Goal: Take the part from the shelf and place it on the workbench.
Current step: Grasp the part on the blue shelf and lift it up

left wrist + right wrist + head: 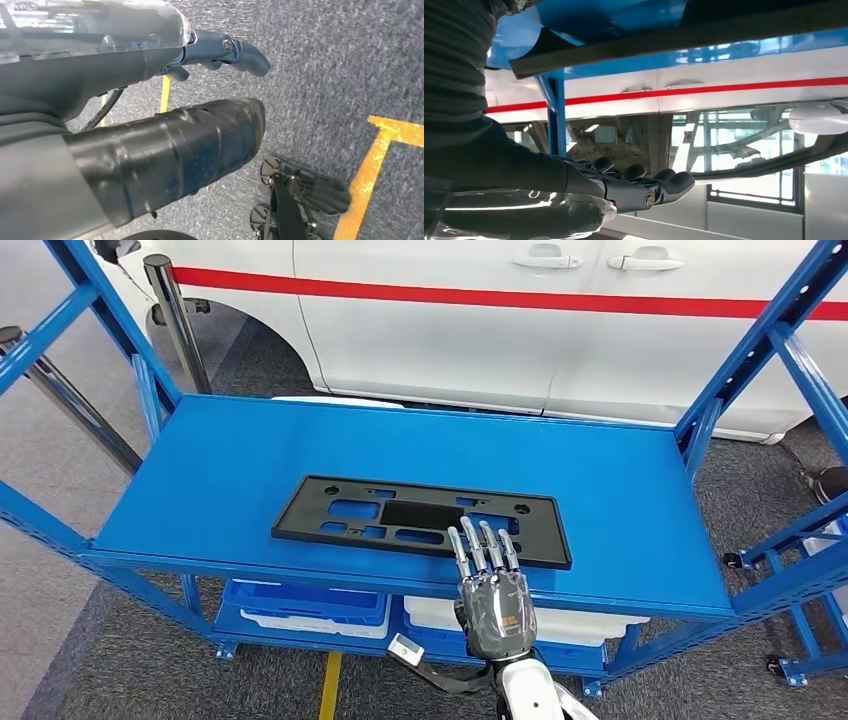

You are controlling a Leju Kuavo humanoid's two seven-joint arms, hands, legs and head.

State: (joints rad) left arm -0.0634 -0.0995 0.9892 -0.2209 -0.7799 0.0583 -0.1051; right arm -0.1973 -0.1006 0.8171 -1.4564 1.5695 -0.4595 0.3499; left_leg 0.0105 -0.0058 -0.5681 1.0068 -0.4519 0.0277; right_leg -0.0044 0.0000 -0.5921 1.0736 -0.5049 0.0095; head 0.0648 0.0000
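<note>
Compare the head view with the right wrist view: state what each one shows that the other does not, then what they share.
Head view alone: the whole black part lying flat on the blue shelf, the storage bins on the level below, and the grey floor.

Right wrist view alone: the car's side window and the underside of the right hand's fingers.

Shared: the right hand with fingers extended at the part's near edge, the blue shelf frame, and the white car with its red stripe.
</note>
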